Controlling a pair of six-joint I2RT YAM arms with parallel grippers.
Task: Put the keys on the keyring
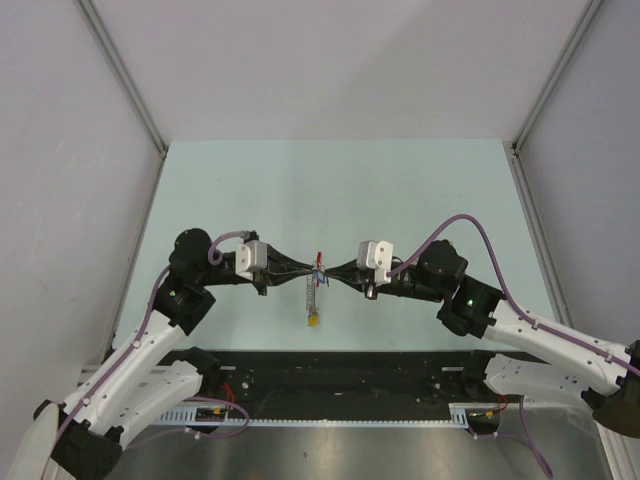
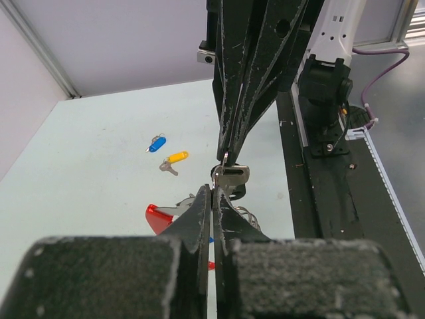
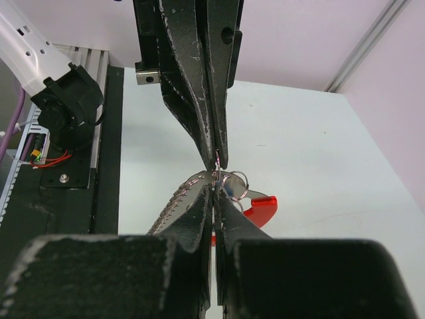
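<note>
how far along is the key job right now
Done: unclear, the jaws hide it. In hand: left gripper and right gripper, both shut, pinch the large grey metal keyring with a red curved section. To do: the blue-tagged silver key lies loose on the pale green table.

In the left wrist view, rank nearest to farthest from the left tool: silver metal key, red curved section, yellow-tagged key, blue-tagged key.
1. Silver metal key, at the left tool's tips.
2. Red curved section, low on its left.
3. Yellow-tagged key, on the table beyond.
4. Blue-tagged key, farthest, upper left.
</note>
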